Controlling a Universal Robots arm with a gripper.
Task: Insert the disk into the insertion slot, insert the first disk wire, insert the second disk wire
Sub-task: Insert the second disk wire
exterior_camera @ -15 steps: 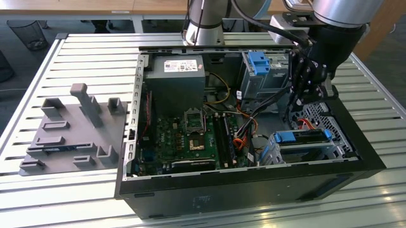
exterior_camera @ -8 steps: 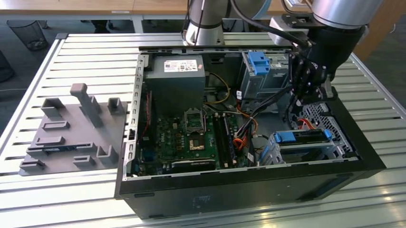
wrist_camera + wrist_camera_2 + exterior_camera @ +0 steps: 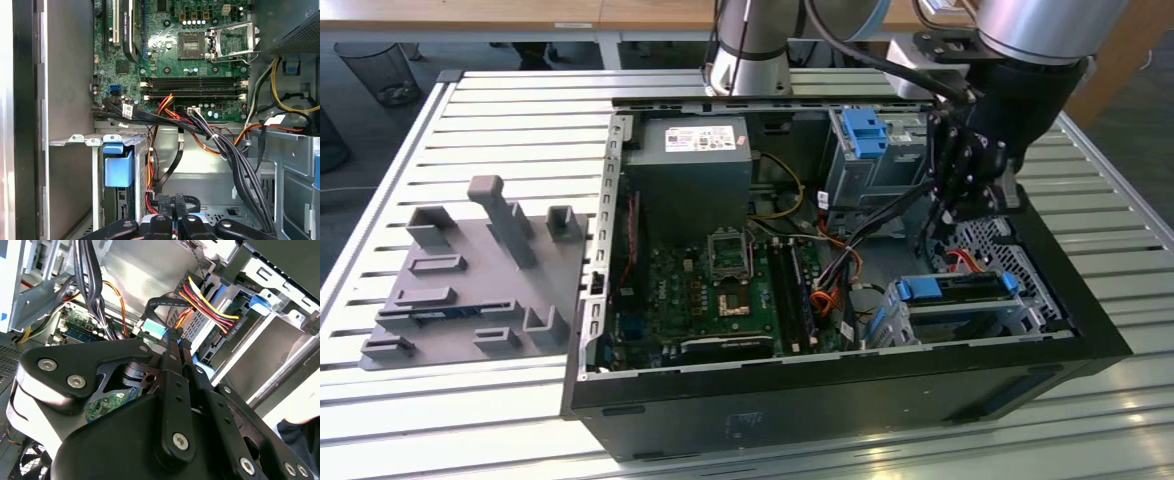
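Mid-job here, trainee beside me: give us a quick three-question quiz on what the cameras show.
1. True or false: the disk already sits in the insertion slot.
2. The hand is: A) over the grey plate; B) inside the computer case, near the disk; C) outside the case.
3. Fill in: the latch on the tall cage is coloured ____.
Key: 1 true; 2 B; 3 blue.

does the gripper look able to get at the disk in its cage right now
Probably yes. The gripper hangs inside the open case just beside the disk, which sits in the insertion slot. Loose cables run beside it, in the gap between the two.
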